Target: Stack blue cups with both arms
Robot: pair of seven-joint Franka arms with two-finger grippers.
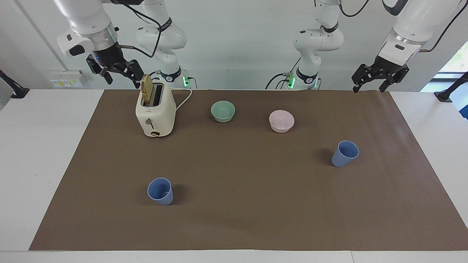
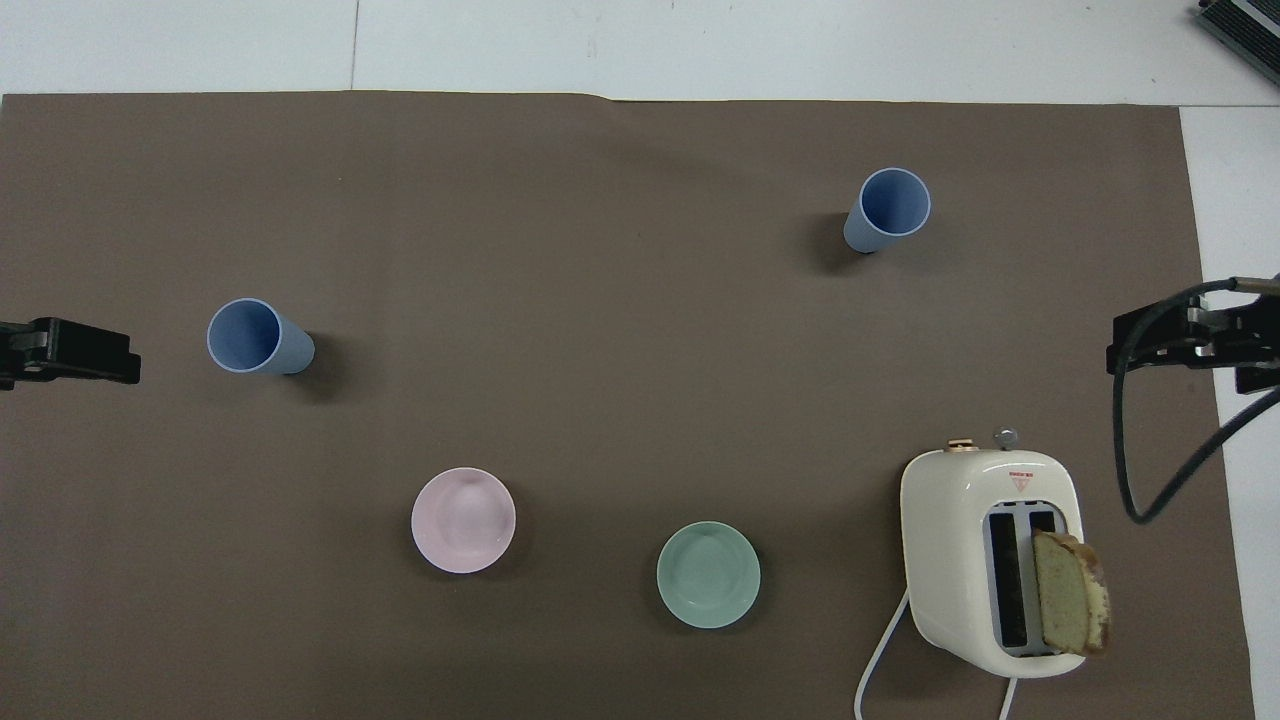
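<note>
Two blue cups stand upright and apart on the brown mat. One cup (image 1: 344, 153) (image 2: 255, 337) is toward the left arm's end of the table. The other cup (image 1: 160, 191) (image 2: 888, 208) is toward the right arm's end and farther from the robots. My left gripper (image 1: 369, 87) (image 2: 90, 350) hangs open and empty in the air over the mat's edge at its own end of the table. My right gripper (image 1: 124, 77) (image 2: 1150, 345) hangs open and empty above the mat's edge, beside the toaster. Neither gripper touches a cup.
A cream toaster (image 1: 155, 113) (image 2: 990, 560) with a bread slice (image 1: 147, 89) (image 2: 1070, 605) sticking out stands near the robots, just under the right gripper. A mint-green bowl (image 1: 223, 110) (image 2: 708, 575) and a pink bowl (image 1: 281, 120) (image 2: 463, 520) sit near the robots. The white bases of my two arms (image 1: 168, 69) stand at the table's back edge.
</note>
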